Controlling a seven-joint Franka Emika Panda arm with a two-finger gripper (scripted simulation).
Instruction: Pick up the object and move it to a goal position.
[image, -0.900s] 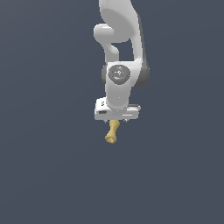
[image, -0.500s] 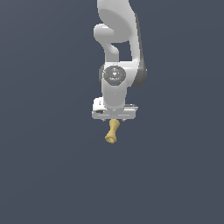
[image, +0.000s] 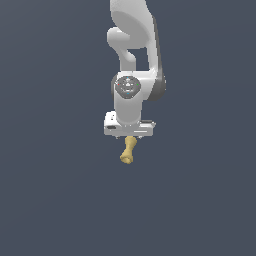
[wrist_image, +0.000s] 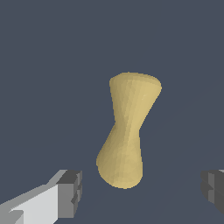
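The object (image: 128, 150) is a small pale tan-yellow piece with a narrow waist and a flared, knobby end. In the exterior view it shows just under the white gripper (image: 130, 135), on the dark grey ground. In the wrist view the object (wrist_image: 127, 135) lies between and beyond the two dark-padded fingers (wrist_image: 70, 192). The gripper (wrist_image: 142, 190) is open, its jaws wide apart, and neither finger touches the object.
The white arm (image: 134, 60) comes down from the top of the exterior view. All around is plain dark grey ground (image: 55, 190) with no other objects in view.
The wrist joint has turned slightly toward the exterior view's left and the hand has squared up over the object. The object has not moved.
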